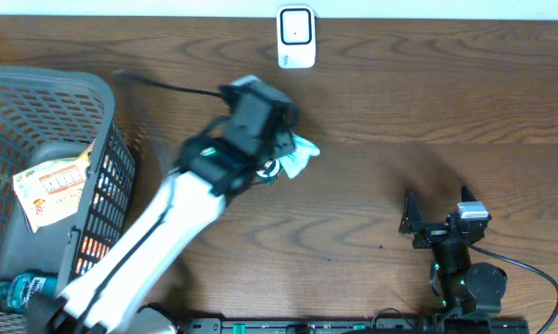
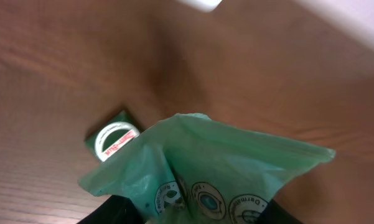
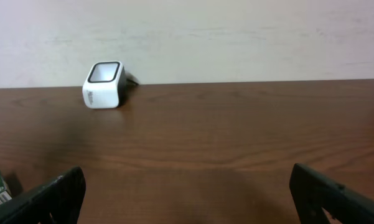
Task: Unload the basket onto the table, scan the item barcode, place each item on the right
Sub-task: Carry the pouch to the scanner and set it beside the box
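Left gripper (image 1: 280,156) pinching green pouch (image 2: 211,162) above table (image 1: 427,111), short of scanner (image 1: 296,37); right gripper (image 1: 436,211) spread, idle. I'd carry pouch fwd, turn barcode side to scanner window, hold steady w/o crumpling

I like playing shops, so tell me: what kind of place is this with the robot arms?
It looks like a pretend shop checkout on a wooden table. A white barcode scanner stands at the back, a grey basket holds packaged goods, and a green packet is held above the table.
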### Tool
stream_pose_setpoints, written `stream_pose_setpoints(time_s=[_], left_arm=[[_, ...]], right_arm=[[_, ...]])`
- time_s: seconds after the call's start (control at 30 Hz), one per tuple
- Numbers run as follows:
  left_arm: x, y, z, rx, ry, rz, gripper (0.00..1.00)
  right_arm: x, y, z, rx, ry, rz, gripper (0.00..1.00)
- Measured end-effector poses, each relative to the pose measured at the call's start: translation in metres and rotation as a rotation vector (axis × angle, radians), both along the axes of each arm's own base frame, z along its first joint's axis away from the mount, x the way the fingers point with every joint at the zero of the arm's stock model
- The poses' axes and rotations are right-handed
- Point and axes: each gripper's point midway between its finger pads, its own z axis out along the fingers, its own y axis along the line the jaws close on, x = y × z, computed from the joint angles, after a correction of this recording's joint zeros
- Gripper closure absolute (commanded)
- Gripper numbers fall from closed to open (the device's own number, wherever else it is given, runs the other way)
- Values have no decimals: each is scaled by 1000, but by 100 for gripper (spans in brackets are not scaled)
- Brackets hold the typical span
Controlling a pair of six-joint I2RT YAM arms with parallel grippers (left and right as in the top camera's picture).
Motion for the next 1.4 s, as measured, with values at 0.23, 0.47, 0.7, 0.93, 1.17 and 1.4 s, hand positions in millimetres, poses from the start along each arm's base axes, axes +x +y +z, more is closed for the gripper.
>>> stream_pose_setpoints(time_s=[0.23,0.47,0.7,0.93,1.17,1.4], left_arm=[[6,-32,-113,198,167,-55,59],[-11,-58,-181,279,261,-137,2],[-14,-64,-147,260,223,-191,33],[5,-83,-99,136,93,-170,78],[1,-80,-151,162,203,-94,91],[-4,-81,-193,154,297,-23,91]], right_arm=[[0,0,0,0,0,0,1],[0,0,0,0,0,0,1],[0,0,0,0,0,0,1],[0,0,0,0,0,0,1],[0,0,0,0,0,0,1],[0,0,0,0,0,0,1]])
